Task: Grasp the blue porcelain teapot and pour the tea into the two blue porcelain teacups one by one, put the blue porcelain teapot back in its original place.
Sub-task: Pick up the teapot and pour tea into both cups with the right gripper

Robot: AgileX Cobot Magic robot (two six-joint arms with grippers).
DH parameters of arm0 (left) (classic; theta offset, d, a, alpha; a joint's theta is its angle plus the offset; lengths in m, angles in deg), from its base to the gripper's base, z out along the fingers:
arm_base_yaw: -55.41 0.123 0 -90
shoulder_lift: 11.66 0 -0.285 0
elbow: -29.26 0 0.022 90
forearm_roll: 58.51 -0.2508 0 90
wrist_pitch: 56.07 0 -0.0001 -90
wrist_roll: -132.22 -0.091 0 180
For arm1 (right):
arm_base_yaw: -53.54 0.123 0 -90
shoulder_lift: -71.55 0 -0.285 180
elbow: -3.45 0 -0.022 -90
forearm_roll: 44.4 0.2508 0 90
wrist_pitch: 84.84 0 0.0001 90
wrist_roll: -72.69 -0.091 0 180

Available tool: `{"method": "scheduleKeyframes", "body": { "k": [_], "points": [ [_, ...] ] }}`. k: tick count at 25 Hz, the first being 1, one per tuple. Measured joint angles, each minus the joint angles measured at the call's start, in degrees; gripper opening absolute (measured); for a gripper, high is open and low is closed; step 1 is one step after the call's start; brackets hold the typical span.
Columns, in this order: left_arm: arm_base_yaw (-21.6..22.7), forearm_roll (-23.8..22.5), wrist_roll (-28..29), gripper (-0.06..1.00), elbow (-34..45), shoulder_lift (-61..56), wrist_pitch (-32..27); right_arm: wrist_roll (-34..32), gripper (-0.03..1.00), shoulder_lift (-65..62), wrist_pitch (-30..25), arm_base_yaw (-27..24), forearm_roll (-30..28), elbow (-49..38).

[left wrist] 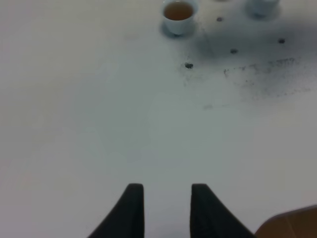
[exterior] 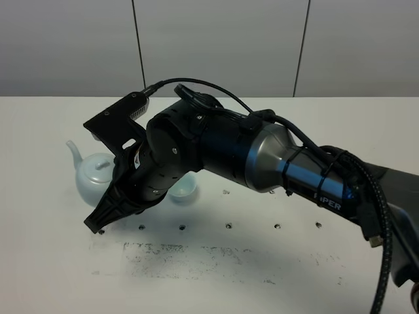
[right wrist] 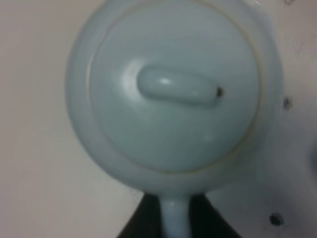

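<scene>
The right arm (exterior: 262, 157) reaches across to the left side of the table (exterior: 52, 261), wrist tipped down, hiding part of the blue porcelain teapot (exterior: 91, 180). The teapot sits just ahead of the right gripper (right wrist: 174, 204), its loop handle pinched in the jaws. One teacup (left wrist: 178, 14) holds tea; the second teacup (left wrist: 262, 6) is cut off. The left gripper (left wrist: 167, 208) hangs over the table, jaws apart, empty.

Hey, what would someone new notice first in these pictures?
The black right arm stretches across the white table, the right gripper shut on the handle of the blue teapot at the left. Ahead of the left gripper, a teacup holds brown tea.
</scene>
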Motion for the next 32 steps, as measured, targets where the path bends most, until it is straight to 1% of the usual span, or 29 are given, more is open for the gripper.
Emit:
{"method": "scheduleKeyframes", "body": {
  "k": [2, 11, 16, 23, 29, 31, 32],
  "points": [
    [0.0, 0.0, 0.0, 0.29, 0.0, 0.0, 0.0, -1.3, 0.06, 1.4, 1.2, 0.5, -1.0, 0.0],
    [0.0, 0.0, 0.0, 0.29, 0.0, 0.0, 0.0, -6.9, 0.06, 6.6, 2.0, 2.3, -7.5, -0.1],
    [0.0, 0.0, 0.0, 0.29, 0.0, 0.0, 0.0, -9.6, 0.06, 7.1, 4.5, 2.4, -9.9, -3.3],
    [0.0, 0.0, 0.0, 0.29, 0.0, 0.0, 0.0, -10.7, 0.06, 7.5, 8.6, 2.5, -10.1, -6.3],
    [0.0, 0.0, 0.0, 0.29, 0.0, 0.0, 0.0, -10.7, 0.06, 8.7, 9.3, 2.5, -10.2, -6.5],
    [0.0, 0.0, 0.0, 0.29, 0.0, 0.0, 0.0, -10.6, 0.06, 8.3, 8.9, 2.5, -10.2, -6.6],
    [0.0, 0.0, 0.0, 0.29, 0.0, 0.0, 0.0, -10.6, 0.06, 7.7, 7.9, 2.6, -10.2, -6.7]
  ]
}}
